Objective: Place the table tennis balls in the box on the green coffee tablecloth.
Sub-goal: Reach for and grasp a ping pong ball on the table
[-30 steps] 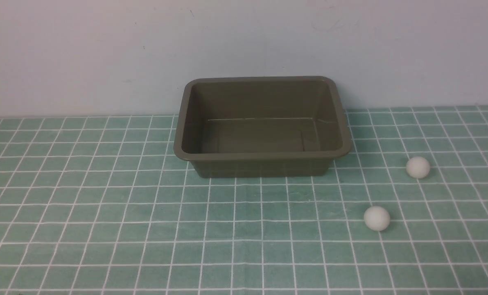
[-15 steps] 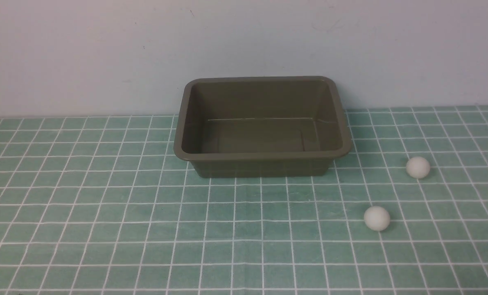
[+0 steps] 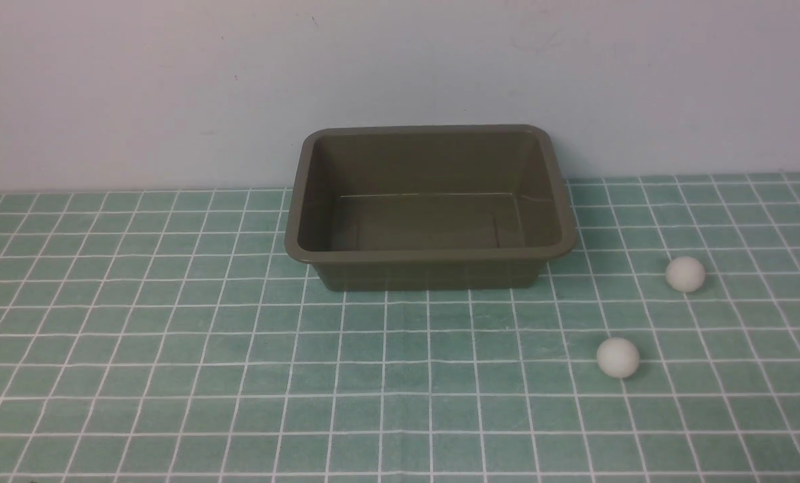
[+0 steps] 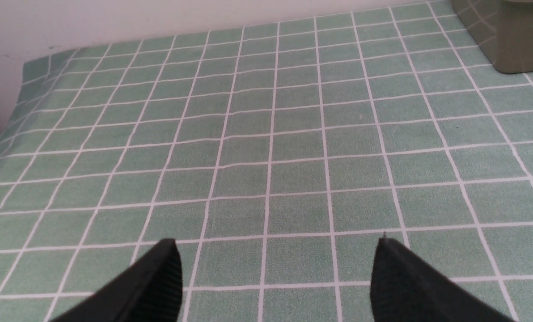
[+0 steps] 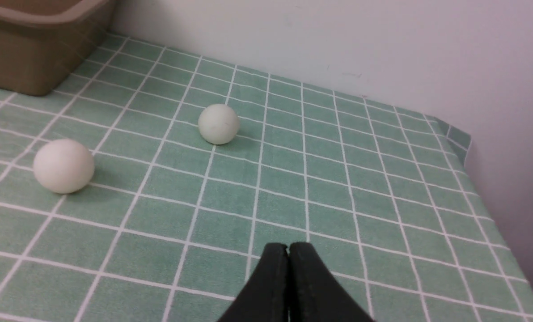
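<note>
Reaching a bare pale wall (image 3: 138, 80), the teal white-gridded tablecloth (image 3: 172, 349).

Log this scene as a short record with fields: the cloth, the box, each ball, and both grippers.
cloth: green checked tablecloth, lying flat
box: olive, no lid, empty
nearer table tennis ball: on the cloth, right of the box and closer to the robot
farther table tennis ball: on the cloth, right of the box
left gripper: open, empty
right gripper: shut, empty

Right end effector (image 5: 288, 247) closed tight above green coffee tablecloth (image 5: 338, 179). Nearer ball (image 5: 63, 166) at ten o'clock, farther ball (image 5: 218, 124) at eleven, apart. Box (image 5: 34, 67) corner beyond.
</note>
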Controlling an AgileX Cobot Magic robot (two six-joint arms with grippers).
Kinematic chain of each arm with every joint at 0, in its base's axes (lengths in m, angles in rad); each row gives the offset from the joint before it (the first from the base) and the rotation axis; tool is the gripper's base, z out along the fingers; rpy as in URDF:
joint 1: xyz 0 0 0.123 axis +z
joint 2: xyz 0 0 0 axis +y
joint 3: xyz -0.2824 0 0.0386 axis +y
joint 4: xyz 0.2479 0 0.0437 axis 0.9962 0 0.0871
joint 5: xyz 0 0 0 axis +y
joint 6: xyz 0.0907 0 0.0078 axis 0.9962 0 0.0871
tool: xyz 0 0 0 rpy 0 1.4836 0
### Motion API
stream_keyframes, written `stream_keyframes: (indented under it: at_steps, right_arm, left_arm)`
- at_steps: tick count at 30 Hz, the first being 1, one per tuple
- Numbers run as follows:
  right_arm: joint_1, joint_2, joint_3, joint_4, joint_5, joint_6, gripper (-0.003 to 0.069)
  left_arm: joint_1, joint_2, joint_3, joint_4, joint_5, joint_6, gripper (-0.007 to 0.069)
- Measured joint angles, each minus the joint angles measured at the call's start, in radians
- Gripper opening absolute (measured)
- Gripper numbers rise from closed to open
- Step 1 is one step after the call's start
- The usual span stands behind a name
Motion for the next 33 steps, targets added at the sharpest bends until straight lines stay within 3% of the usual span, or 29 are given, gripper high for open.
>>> stream_keyframes:
  at_steps: [6, 11, 14, 27, 33]
  right_arm:
    - [0.0, 0.0, 0.006, -0.064, -0.148, -0.002, -0.0017]
    - [0.0, 0.0, 0.006, -0.08, -0.554, -0.002, -0.0017]
    - [0.0, 0.0, 0.006, -0.086, -0.713, -0.003, -0.0017]
    - [0.0, -0.005, 0.006, -0.11, -1.169, -0.003, -0.0017]
    - [0.0, -0.005, 0.006, -0.132, -1.271, 0.009, -0.0017]
  left_arm:
    - [0.0, 0.0, 0.0, 0.0, 0.0, 0.0, 0.051]
    - [0.0, 0.0, 0.0, 0.0, 0.0, 0.0, 0.051]
    - [0.0, 0.0, 0.0, 0.0, 0.0, 0.0, 0.051]
    - [0.0, 0.0, 0.0, 0.0, 0.0, 0.0, 0.051]
    - [0.0, 0.0, 0.0, 0.0, 0.0, 0.0, 0.051]
